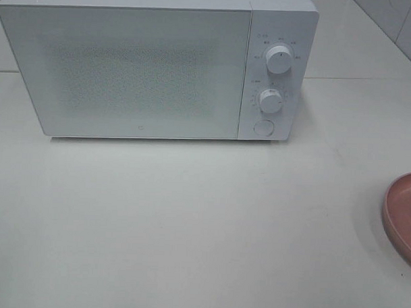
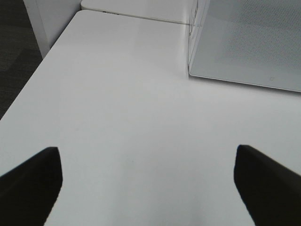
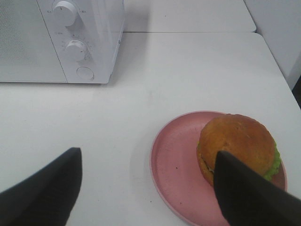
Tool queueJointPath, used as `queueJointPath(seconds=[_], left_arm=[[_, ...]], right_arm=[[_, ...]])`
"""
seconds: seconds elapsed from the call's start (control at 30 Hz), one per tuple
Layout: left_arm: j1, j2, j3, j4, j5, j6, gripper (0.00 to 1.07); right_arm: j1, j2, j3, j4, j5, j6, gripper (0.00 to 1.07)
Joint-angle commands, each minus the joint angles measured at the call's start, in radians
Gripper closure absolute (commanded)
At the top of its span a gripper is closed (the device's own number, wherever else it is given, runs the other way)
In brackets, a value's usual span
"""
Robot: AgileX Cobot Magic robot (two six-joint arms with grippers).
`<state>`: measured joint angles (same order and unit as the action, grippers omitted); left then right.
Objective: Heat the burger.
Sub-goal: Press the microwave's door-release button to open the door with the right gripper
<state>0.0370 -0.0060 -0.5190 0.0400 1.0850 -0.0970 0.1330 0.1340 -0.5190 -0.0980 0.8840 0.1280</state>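
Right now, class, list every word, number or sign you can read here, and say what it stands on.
Nothing is legible.
Marks around the upper dial and lower dial of the microwave: too blurred to read.
Small sign low on its front: too small to read.

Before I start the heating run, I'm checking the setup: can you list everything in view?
microwave: one, white, back of the table, door shut
knobs: two, white, upper knob above lower knob, on the microwave's right panel
button: one, white, round, below the knobs
plate: one, pink, at the table's right edge
burger: one, golden-brown bun, green at the edge, on the plate
table: one, white
left gripper: one, black, jaws open over bare table
right gripper: one, black, jaws open, empty, near the plate
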Motion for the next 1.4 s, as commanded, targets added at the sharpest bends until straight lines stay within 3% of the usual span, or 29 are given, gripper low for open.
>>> queueJointPath(seconds=[0.03, 0.5, 0.83, 1.4], left_arm=[[-0.001, -0.018, 0.002, -0.003, -0.012, 0.0, 0.16], [-0.001, -0.018, 0.002, -0.003, -0.012, 0.0, 0.16], [-0.001, -0.018, 0.002, -0.003, -0.012, 0.0, 0.16], [-0.001, -0.018, 0.002, -0.003, -0.012, 0.0, 0.16]], right_arm=[[-0.008, 0.033, -0.005, -0.001, -0.055, 0.0, 0.34], [-0.008, 0.194, 0.056, 0.0, -0.298, 0.0, 0.34], [-0.008, 0.313, 0.126, 0.0, -0.579, 0.0, 0.34], [-0.008, 0.576, 0.141, -0.001, -0.895, 0.0, 0.34]])
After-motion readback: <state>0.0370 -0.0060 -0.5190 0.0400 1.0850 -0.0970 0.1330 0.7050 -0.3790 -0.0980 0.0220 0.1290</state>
